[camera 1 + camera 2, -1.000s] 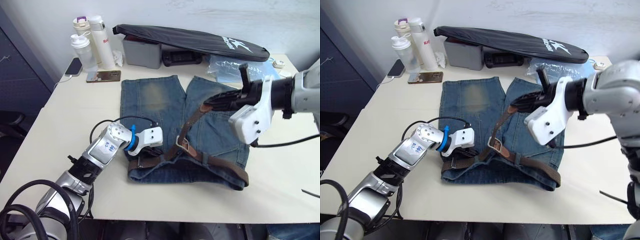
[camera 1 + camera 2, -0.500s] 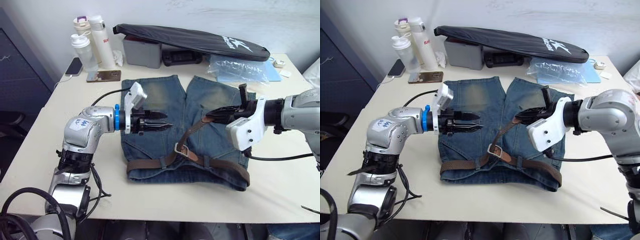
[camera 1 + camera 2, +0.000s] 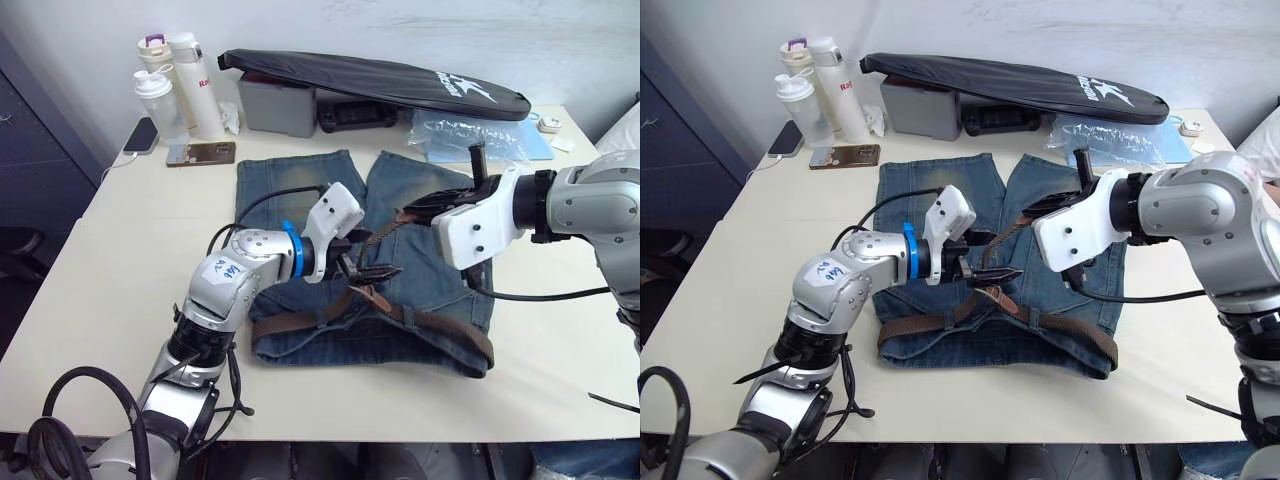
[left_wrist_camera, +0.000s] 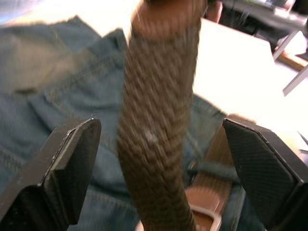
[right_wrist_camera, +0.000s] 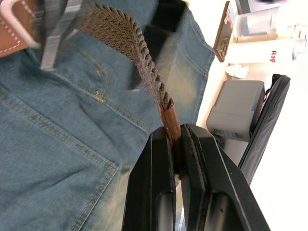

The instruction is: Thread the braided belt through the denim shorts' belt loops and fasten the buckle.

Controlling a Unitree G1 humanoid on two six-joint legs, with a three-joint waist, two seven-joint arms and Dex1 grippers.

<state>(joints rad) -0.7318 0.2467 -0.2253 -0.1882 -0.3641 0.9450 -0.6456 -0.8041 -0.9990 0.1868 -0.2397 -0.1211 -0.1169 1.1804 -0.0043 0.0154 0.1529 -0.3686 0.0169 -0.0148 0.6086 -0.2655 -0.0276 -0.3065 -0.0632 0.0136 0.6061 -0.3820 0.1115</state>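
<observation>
The faded blue-grey denim shorts (image 3: 300,195) are lying flat in the middle of the head view on the cream table (image 3: 110,270), with the waistband towards the lower edge of the frame. The dark-brown woven braided belt (image 3: 440,330) is running along that waistband, and it looks to be passing under at least one small denim belt loop (image 3: 407,318) right of centre. Its free length is rising from the silver-grey metal buckle (image 3: 985,291) at the centre up towards the right.

The right gripper (image 5: 175,154) is pinching the belt's tan leather tip between its two black fingers, which are pressed nearly together on it. The left gripper (image 4: 161,159) is reaching in from the left with its fingers spread wide, and the raised strap is standing between them, seemingly untouched by either.

The belt is probably going to handle as something light, soft and limp, sagging wherever it is unsupported, while its woven surface should give the pads good friction. The leather tip is likely the stiffest part, so it seems the best place to hold for steering through loops; a second hold on the braid near the buckle would be keeping the strap from twisting
</observation>
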